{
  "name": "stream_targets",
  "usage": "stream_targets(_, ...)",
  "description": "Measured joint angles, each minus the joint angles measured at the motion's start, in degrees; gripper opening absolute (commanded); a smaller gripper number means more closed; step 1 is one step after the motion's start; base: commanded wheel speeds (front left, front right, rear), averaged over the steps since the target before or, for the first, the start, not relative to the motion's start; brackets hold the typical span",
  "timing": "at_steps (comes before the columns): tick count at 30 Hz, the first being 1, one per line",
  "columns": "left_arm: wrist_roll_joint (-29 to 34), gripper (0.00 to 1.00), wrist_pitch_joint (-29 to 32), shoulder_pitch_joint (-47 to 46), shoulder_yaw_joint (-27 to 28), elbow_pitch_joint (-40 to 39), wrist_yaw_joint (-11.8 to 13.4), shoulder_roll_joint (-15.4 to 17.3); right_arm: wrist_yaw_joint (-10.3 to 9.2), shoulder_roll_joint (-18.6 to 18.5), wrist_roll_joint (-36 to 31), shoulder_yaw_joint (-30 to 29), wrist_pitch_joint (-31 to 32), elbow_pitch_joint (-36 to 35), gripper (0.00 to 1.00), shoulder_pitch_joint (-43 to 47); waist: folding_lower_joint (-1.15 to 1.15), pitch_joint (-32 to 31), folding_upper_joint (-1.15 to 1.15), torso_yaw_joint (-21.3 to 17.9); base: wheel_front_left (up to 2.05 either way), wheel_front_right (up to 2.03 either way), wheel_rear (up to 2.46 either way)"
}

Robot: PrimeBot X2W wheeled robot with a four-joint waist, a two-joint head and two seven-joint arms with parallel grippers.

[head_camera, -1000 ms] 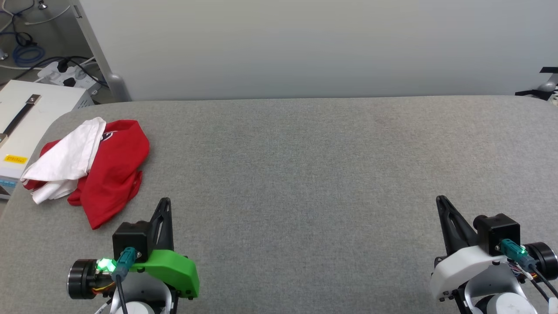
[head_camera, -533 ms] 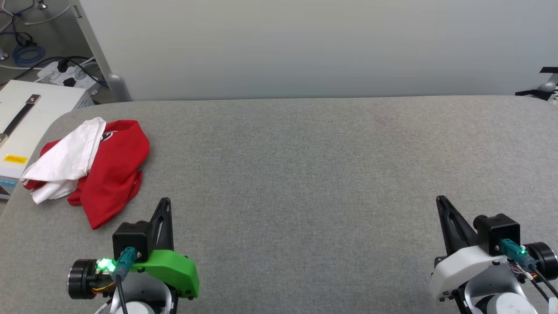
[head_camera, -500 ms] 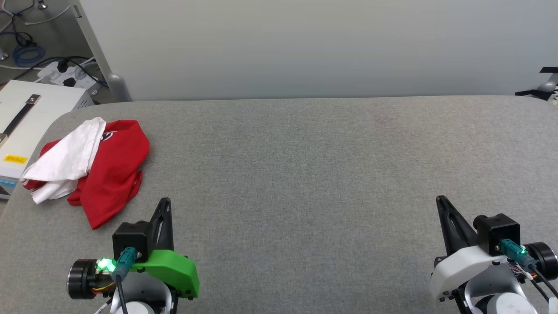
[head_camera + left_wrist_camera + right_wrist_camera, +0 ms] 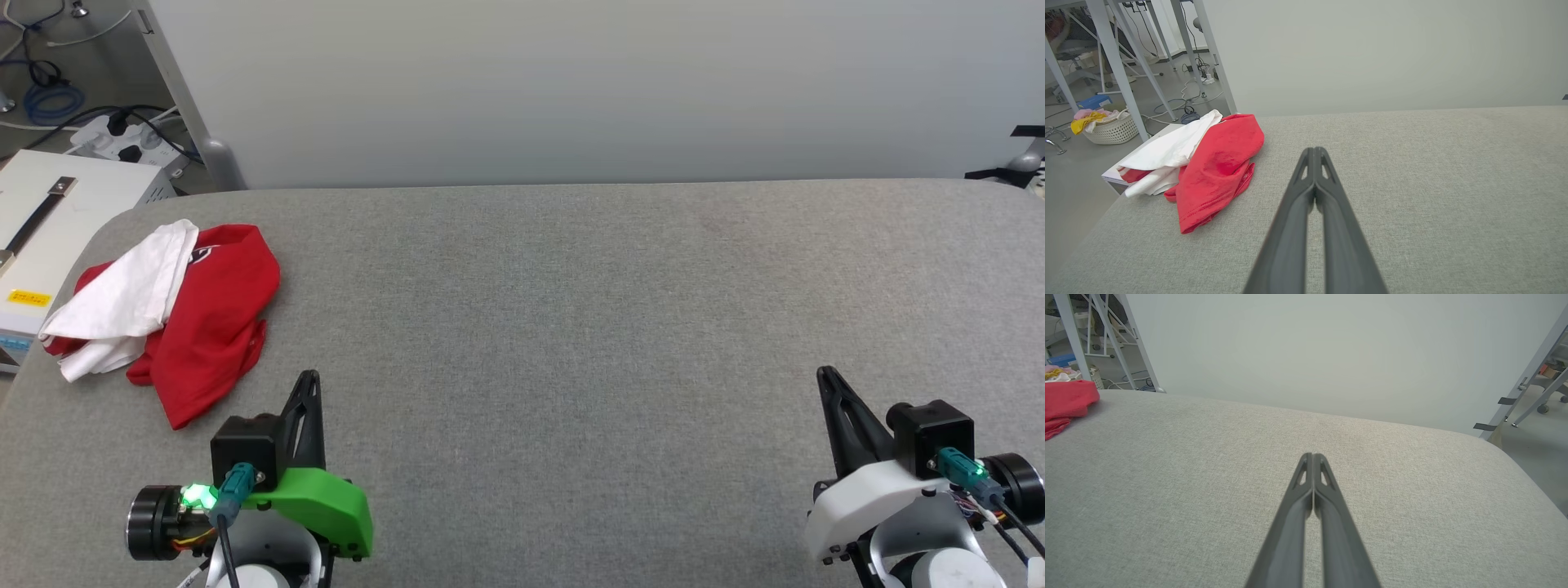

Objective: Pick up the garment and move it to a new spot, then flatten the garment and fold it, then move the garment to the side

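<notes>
The garment (image 4: 204, 318) lies crumpled at the far left of the grey table (image 4: 571, 327), red cloth with white sleeves bunched on its left side. It overhangs the table's left edge slightly. In the left wrist view the garment (image 4: 1216, 167) sits left of the fingers, a short way ahead. My left gripper (image 4: 309, 380) rests near the front edge, just right of the garment's lower corner, shut and empty. My right gripper (image 4: 824, 376) rests at the front right, shut with nothing in it. A red corner of the garment (image 4: 1065, 402) shows at the left edge of the right wrist view.
A white box (image 4: 57, 220) with a yellow label stands off the table's left edge, with a power strip and cables (image 4: 122, 139) behind it. A pale wall (image 4: 571, 82) runs along the table's far edge. A basket of clothes (image 4: 1110, 126) sits on the floor.
</notes>
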Motion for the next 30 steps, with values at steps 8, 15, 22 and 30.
stream_targets(8, 0.0, 0.00, 0.0, 0.0, 0.0, 0.0, 0.0, 0.0, 0.00, 0.0, 0.0, 0.0, 0.0, 0.0, 0.00, 0.0, 0.00, 0.0, 0.00, 0.0, 0.00, 0.00, 0.00)
stream_targets(15, 0.0, 0.00, 0.0, 0.0, 0.0, 0.0, 0.0, 0.0, 0.00, 0.0, 0.0, 0.0, 0.0, 0.0, 0.00, 0.0, 0.00, 0.0, 0.00, 0.0, 0.00, 0.00, 0.00)
stream_targets(22, 0.0, 1.00, 0.0, 0.0, 0.0, 0.0, 0.0, 0.0, 0.00, 0.0, 0.0, 0.0, 0.0, 0.0, 1.00, 0.0, 0.00, 0.0, 0.00, 0.0, 0.00, 0.00, 0.00)
stream_targets(30, -0.6, 1.00, -0.3, 0.0, -0.1, 0.5, 0.0, 0.0, 0.00, 0.0, 0.5, 0.0, -0.2, 0.3, 1.00, 0.0, 0.00, 0.0, 0.00, 0.0, 0.00, 0.00, 0.00)
